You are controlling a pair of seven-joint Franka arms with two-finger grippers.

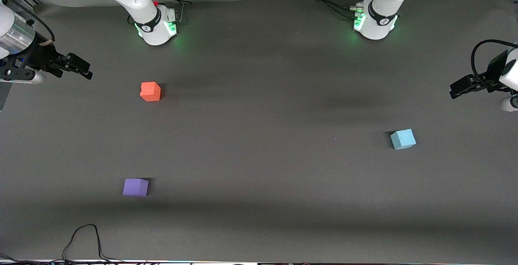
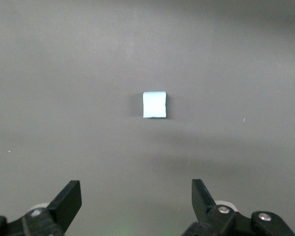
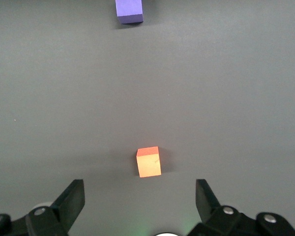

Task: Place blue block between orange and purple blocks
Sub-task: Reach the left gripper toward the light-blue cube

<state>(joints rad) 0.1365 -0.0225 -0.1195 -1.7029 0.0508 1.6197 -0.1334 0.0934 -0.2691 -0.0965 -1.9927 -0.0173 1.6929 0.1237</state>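
Note:
The light blue block (image 1: 403,139) lies on the dark table toward the left arm's end; it also shows in the left wrist view (image 2: 154,104). The orange block (image 1: 150,91) lies toward the right arm's end, and the purple block (image 1: 135,187) lies nearer the front camera than it. Both show in the right wrist view, orange (image 3: 149,162) and purple (image 3: 129,11). My left gripper (image 1: 461,89) is open and empty, up at the table's edge beside the blue block's end. My right gripper (image 1: 79,67) is open and empty, up at the table's edge at the orange block's end.
The two arm bases (image 1: 156,26) (image 1: 376,22) stand along the table's robot edge. A black cable (image 1: 83,240) loops on the table at the edge nearest the front camera, close to the purple block. The table (image 1: 259,135) is a dark grey mat.

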